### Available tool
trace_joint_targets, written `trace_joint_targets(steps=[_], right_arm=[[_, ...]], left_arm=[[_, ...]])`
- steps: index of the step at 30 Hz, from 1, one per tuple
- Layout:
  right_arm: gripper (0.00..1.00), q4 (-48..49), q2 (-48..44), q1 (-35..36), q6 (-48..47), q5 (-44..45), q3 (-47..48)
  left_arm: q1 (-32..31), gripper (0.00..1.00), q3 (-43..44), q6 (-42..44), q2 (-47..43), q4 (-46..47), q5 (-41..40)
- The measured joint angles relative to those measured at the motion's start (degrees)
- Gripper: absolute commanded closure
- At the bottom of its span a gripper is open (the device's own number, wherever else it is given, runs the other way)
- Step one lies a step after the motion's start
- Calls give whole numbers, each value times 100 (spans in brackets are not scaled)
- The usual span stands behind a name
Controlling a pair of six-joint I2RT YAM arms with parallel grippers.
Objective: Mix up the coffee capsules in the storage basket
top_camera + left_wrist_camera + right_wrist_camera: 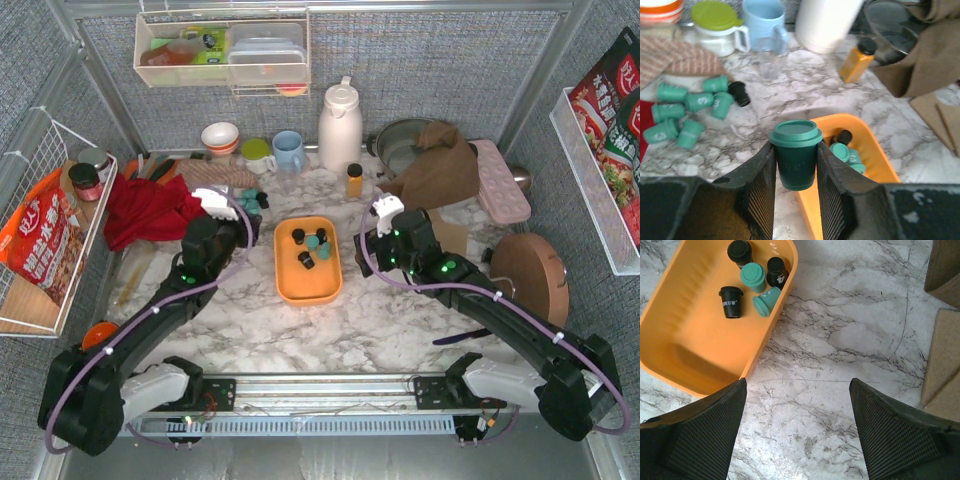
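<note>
Coffee capsules (754, 282) sit few in the storage basket (690, 355), so the left pincer (796, 162) pinches a teal capsule (796, 137), still left of the basket, to add it, while the right pincer (797, 385) hangs spread nearby.

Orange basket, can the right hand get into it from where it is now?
Probably yes: the right hand hangs open over the table just beside the orange basket, with nothing between them.

One camera above and behind me sees the whole surface (400, 320); my wrist cameras look down closely, both catching the storage basket (685, 355).
</note>
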Motion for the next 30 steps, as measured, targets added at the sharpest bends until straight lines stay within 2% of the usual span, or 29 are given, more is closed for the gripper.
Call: trace_joint_targets(steps=[11, 21, 30], right_arm=[[12, -317, -184, 13, 256, -52, 225], [13, -415, 79, 184, 754, -433, 640], [19, -201, 538, 881, 1241, -767, 1012]], left_arm=[[-1091, 62, -876, 828, -428, 883, 457], [-1965, 63, -2024, 2312, 33, 2787, 1239], [-2389, 62, -2463, 3274, 586, 4347, 1740]])
